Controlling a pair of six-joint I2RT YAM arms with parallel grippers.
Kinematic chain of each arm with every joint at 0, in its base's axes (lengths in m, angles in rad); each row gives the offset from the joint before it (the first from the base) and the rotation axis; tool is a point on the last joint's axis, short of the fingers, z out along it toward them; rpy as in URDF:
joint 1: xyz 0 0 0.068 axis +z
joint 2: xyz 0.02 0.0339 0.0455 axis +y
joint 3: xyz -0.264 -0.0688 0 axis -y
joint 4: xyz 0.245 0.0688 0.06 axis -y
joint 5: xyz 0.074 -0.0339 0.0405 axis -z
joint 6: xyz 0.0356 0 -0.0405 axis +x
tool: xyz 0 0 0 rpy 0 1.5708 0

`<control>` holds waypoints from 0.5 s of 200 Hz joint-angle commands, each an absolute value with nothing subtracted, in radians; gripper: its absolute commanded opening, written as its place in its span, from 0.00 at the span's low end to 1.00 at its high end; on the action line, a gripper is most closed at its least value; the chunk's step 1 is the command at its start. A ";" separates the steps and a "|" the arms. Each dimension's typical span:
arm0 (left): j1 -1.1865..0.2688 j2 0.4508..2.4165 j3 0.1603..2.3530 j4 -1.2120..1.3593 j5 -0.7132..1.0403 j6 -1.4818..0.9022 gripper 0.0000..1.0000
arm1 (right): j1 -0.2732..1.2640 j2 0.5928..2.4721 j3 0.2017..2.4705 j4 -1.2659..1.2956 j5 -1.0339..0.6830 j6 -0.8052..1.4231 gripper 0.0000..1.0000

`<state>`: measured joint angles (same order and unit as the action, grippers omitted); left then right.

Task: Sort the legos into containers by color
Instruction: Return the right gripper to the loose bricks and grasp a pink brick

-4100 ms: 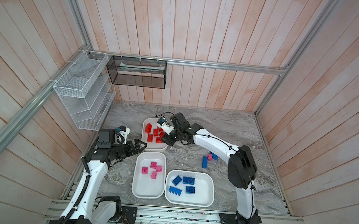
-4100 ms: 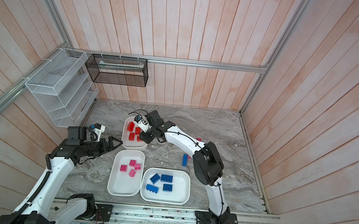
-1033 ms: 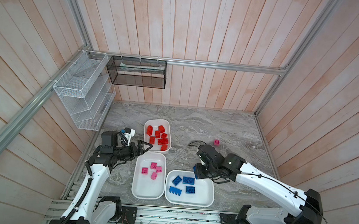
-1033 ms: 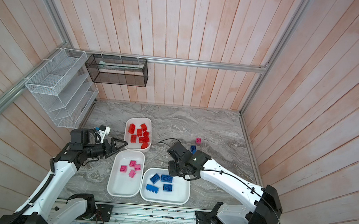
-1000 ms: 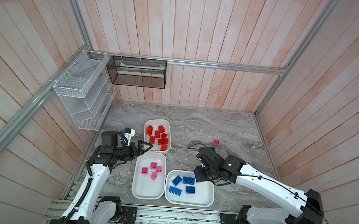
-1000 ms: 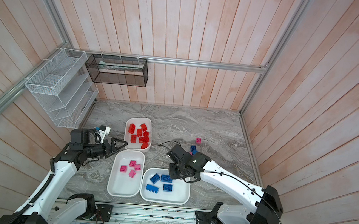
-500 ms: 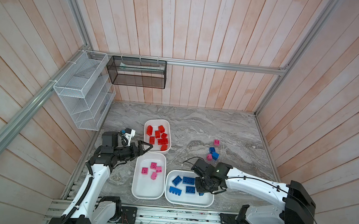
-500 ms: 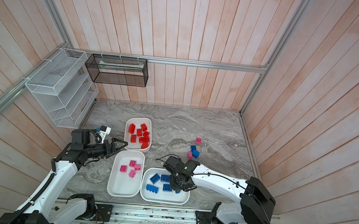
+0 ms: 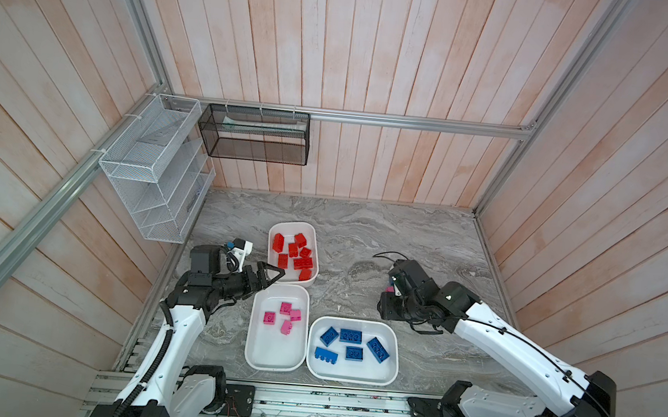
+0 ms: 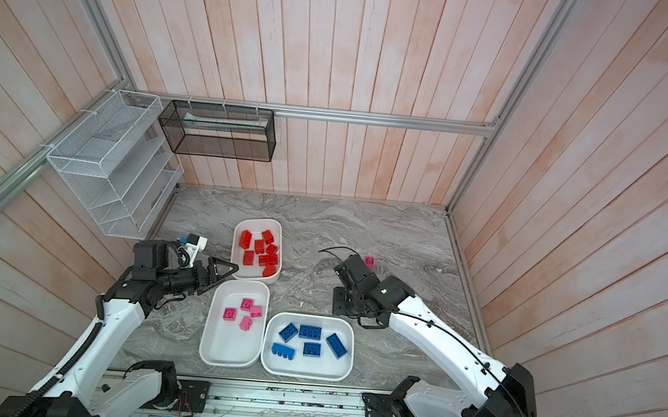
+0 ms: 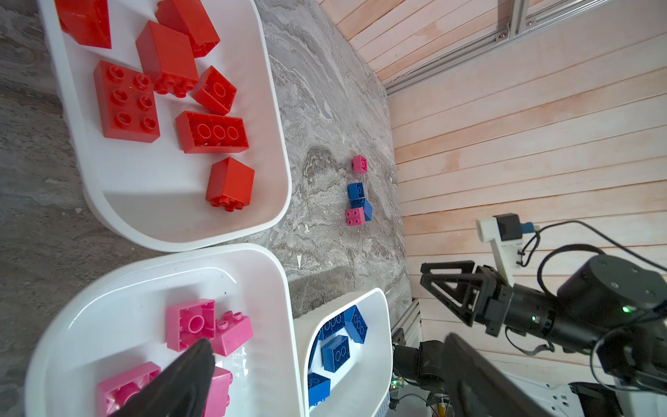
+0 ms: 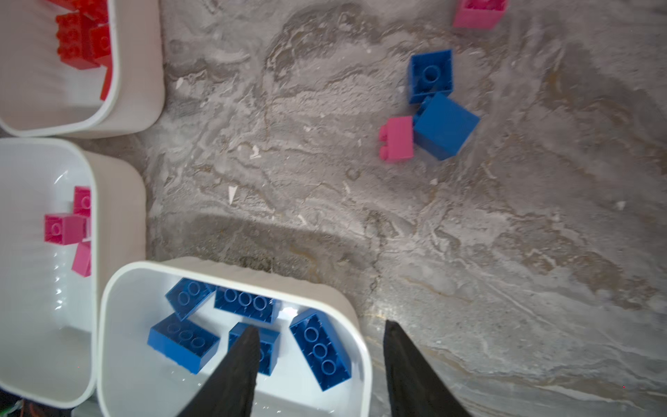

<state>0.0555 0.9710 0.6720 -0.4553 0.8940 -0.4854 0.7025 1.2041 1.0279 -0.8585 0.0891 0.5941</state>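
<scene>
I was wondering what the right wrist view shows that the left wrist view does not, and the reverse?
Only the right wrist view shows five blue studded plastic bricks, one partly behind a gripper finger, in their shallow white plastic tub. Only the left wrist view shows the right gripper, jaws apart and empty, and five red bricks whole. Both share four loose bricks on the grey marbled tabletop: two blue, two pink.

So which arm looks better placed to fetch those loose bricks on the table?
Probably the right one: the right gripper, open and empty, hangs near the loose bricks. The left gripper sits beyond the tubs.
</scene>
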 commanded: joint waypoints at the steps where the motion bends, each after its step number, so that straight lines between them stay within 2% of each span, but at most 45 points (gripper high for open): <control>1: 0.049 0.957 0.662 -0.441 0.906 -0.489 1.00 | 0.640 1.261 1.029 -0.846 0.098 0.421 0.57; 40: 0.050 0.951 0.665 -0.458 0.898 -0.480 1.00 | 0.548 1.385 1.009 -0.714 0.012 0.381 0.58; 69: 0.048 0.957 0.660 -0.462 0.895 -0.474 1.00 | 0.535 1.499 1.008 -0.683 0.109 0.366 0.57; 100: 0.048 0.959 0.667 -0.479 0.888 -0.458 1.00 | 0.522 1.570 0.980 -0.606 0.087 0.365 0.54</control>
